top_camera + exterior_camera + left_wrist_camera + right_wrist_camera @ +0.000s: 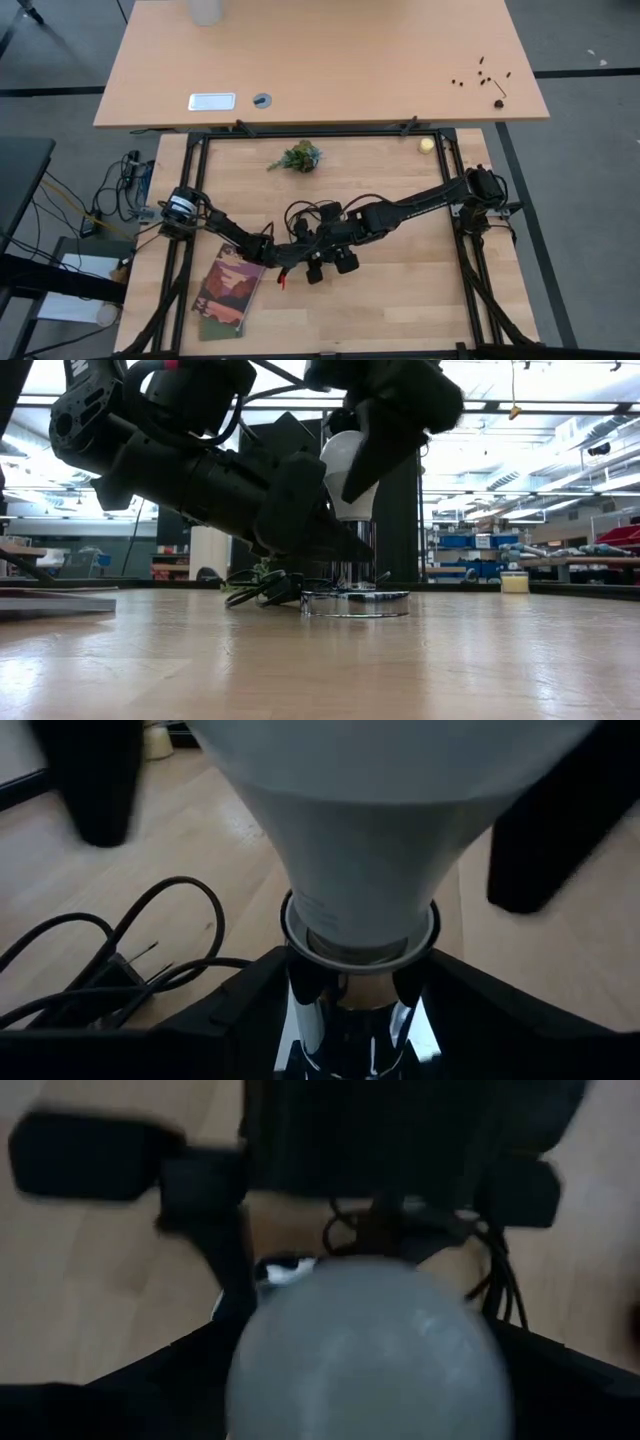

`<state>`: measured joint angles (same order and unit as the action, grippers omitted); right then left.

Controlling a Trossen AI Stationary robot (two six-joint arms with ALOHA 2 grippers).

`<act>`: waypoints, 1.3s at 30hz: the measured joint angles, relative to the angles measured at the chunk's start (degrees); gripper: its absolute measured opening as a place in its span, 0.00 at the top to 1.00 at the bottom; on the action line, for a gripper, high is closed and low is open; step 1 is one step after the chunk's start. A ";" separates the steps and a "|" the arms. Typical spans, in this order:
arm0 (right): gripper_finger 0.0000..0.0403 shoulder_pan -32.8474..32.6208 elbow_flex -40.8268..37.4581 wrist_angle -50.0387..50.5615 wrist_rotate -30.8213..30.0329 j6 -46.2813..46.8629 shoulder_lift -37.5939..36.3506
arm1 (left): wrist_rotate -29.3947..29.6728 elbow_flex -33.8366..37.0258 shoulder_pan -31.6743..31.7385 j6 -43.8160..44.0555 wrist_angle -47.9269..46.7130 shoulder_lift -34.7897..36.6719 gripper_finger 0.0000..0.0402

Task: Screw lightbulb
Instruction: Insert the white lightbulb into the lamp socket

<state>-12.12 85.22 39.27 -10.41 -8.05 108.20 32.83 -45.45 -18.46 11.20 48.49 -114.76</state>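
Observation:
The white lightbulb [347,472] stands upright, its neck [360,915] in the collar of a chrome socket [355,565] on a round silver base disc [355,603] that rests on the table. My left gripper [350,1020] reaches in nearly level from the table's left and is shut on the socket's stem. My right gripper [370,1380] comes down from above and is open, one finger [90,780] on each side of the bulb's globe with a gap showing. In the high view both arms [320,250] hide the bulb. My left gripper pinches the socket's chrome stem [335,1015] between its two fingers, just under the chrome collar. The fingers come in almost level, slanting slightly down, and lie across the upright stem. The socket stands upright with its base disc flat on the table.
A black cord [110,960] lies coiled on the table behind the socket. A booklet [228,290] lies near the left front, a small plant sprig [298,157] at the back, a pale yellow round object [427,145] at the back right.

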 joint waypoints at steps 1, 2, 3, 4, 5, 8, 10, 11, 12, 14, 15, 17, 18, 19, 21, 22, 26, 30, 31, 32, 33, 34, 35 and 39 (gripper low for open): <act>0.14 0.00 0.03 -0.44 0.00 0.52 0.20 | -0.06 0.00 0.00 -0.01 0.00 0.00 0.44; 0.14 0.02 -0.04 0.27 0.00 0.93 0.33 | -0.03 0.01 0.00 0.00 -0.13 0.00 0.44; 0.14 0.02 -0.12 0.82 0.00 1.63 0.43 | -0.03 0.02 0.00 0.00 -0.18 0.00 0.44; 0.14 0.02 -0.12 0.66 0.02 2.08 0.48 | -0.06 0.02 -0.01 0.00 -0.20 0.00 0.44; 0.14 0.00 -0.07 0.48 0.01 2.40 0.50 | -0.06 0.02 -0.01 0.00 -0.17 0.00 0.44; 0.14 0.01 -0.06 1.24 0.02 3.73 0.68 | -0.06 0.02 0.00 0.00 -0.29 0.00 0.44; 0.15 0.04 -0.06 1.37 0.03 4.77 0.72 | -0.06 0.02 0.00 0.00 -0.26 0.00 0.44; 0.15 0.04 -0.06 1.30 0.04 5.09 0.72 | -0.04 0.02 0.00 0.00 -0.22 0.00 0.44; 0.16 0.04 -0.06 1.32 0.04 5.35 0.72 | -0.05 0.02 0.00 0.00 -0.24 0.00 0.44; 0.20 0.04 -0.06 1.33 0.04 5.75 0.72 | -0.06 0.02 -0.02 0.00 -0.16 0.00 0.44; 0.22 0.02 -0.06 1.25 0.04 6.07 0.72 | -0.06 0.02 -0.02 0.00 0.06 0.00 0.44; 0.27 0.04 -0.06 1.22 0.07 6.70 0.72 | -0.06 0.02 0.00 0.00 0.11 0.00 0.44; 0.29 0.01 -0.06 1.22 0.05 7.00 0.72 | -0.06 0.02 0.00 0.00 0.15 0.00 0.44; 0.32 -0.01 -0.06 1.22 0.07 7.42 0.72 | -0.06 0.02 0.00 0.00 0.24 0.00 0.44; 0.36 0.00 -0.06 1.23 0.07 8.84 0.71 | -0.06 0.02 0.00 0.00 0.46 0.00 0.44; 0.37 -0.01 -0.06 1.34 0.07 9.60 0.64 | -0.06 0.02 0.00 0.00 0.46 0.00 0.44; 0.37 0.01 0.53 2.48 1.28 13.02 0.34 | -0.02 0.02 -0.02 0.00 1.01 0.00 0.44; 0.32 0.07 1.15 3.84 1.31 18.18 0.02 | 1.04 0.00 -0.07 0.02 1.18 0.02 0.44; 0.31 0.09 1.15 4.56 1.31 19.67 0.02 | 1.18 0.00 -0.07 0.02 0.96 0.02 0.44; 0.31 0.09 1.15 5.37 1.31 21.14 0.02 | 1.51 0.00 -0.07 0.03 0.71 0.02 0.44; 0.31 0.07 1.13 5.92 1.15 22.41 0.02 | 1.85 0.02 -0.03 0.38 0.60 0.02 0.44; 0.31 0.07 1.02 5.90 0.83 23.60 0.11 | 2.09 0.02 -0.02 1.00 0.59 0.02 0.44; 0.32 -0.09 0.94 6.00 0.64 24.82 0.20 | 2.14 0.02 -0.02 1.27 0.62 0.02 0.44; 0.35 -0.95 0.85 5.79 -0.68 29.26 0.30 | 2.44 0.02 -0.02 1.44 0.95 0.02 0.44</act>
<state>-13.07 86.07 45.06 -11.10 21.21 108.51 35.27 -45.43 -18.48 12.64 49.44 -114.74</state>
